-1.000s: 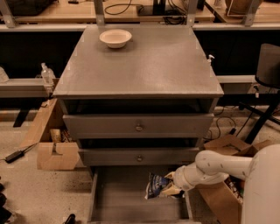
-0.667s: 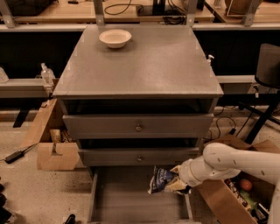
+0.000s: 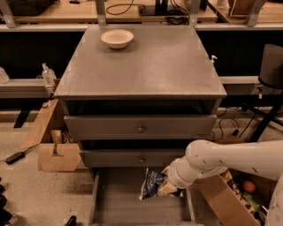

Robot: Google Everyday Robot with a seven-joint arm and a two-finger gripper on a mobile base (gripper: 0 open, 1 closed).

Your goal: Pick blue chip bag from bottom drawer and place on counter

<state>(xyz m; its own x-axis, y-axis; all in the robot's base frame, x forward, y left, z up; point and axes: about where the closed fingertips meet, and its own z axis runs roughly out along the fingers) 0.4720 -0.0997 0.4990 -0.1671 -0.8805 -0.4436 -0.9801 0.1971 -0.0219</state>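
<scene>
The blue chip bag (image 3: 151, 183) is dark-blue foil with white lettering. My gripper (image 3: 166, 186) is shut on its right edge and holds it above the floor of the open bottom drawer (image 3: 132, 203), near the drawer's back right. My white arm (image 3: 230, 160) reaches in from the right. The counter (image 3: 146, 66) is the broad grey cabinet top above; a cream bowl (image 3: 117, 38) sits at its far left.
Two shut knobbed drawers (image 3: 140, 128) sit between the bottom drawer and the counter. Cardboard boxes (image 3: 55, 154) stand on the floor at left, a box of items (image 3: 239, 194) at right. Wooden benches (image 3: 132, 11) run behind.
The arm has lifted and drawn back a little; the blue chip bag has risen with the gripper from the drawer floor toward the middle drawer's front.
</scene>
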